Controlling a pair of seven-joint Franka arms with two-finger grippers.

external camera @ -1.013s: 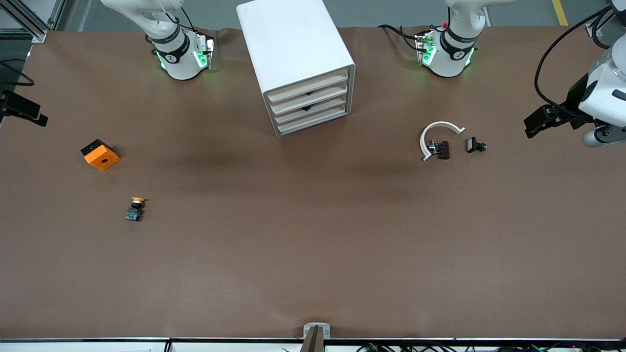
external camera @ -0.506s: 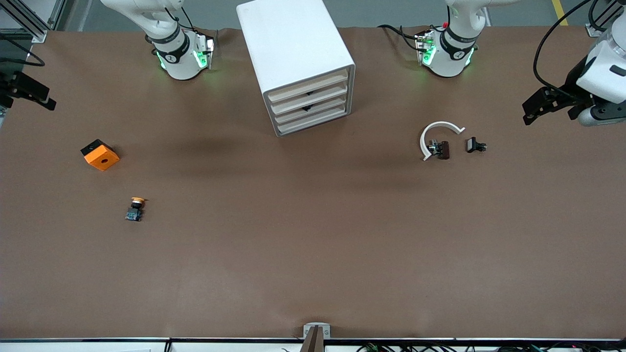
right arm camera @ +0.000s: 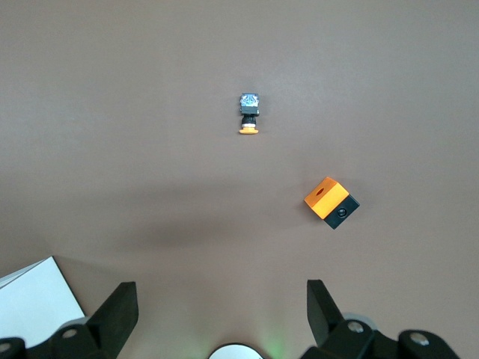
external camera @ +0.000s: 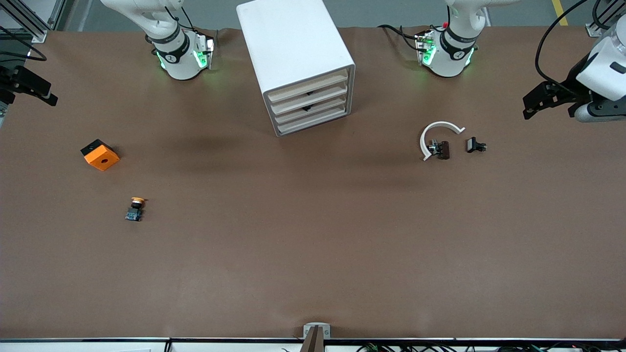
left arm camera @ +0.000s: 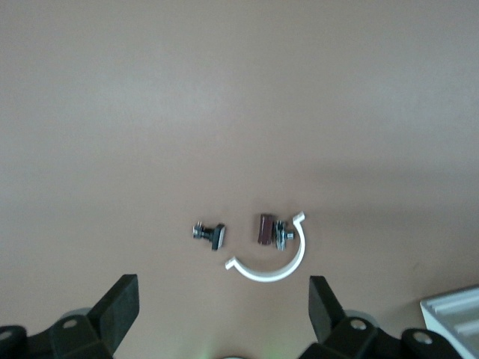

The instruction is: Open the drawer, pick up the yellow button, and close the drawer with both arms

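The button (external camera: 135, 209), with an orange-yellow cap, black body and blue base, lies on the brown table toward the right arm's end. It is nearer the front camera than the orange block (external camera: 100, 155). It also shows in the right wrist view (right arm camera: 249, 116). The white drawer cabinet (external camera: 296, 58) stands between the arm bases, and its drawers (external camera: 310, 105) look shut. My right gripper (external camera: 44, 95) (right arm camera: 221, 308) is open and empty, up at the right arm's end of the table. My left gripper (external camera: 530, 105) (left arm camera: 223, 307) is open and empty, up at the left arm's end.
A white curved strip (external camera: 437, 136) with small black parts (external camera: 442, 149) and another black part (external camera: 475, 145) lie toward the left arm's end; the strip shows in the left wrist view (left arm camera: 273, 262). The orange block shows in the right wrist view (right arm camera: 331, 202).
Both grippers have drawn back toward the arm bases' side of the table, staying open. The button, block and cabinet have not moved.
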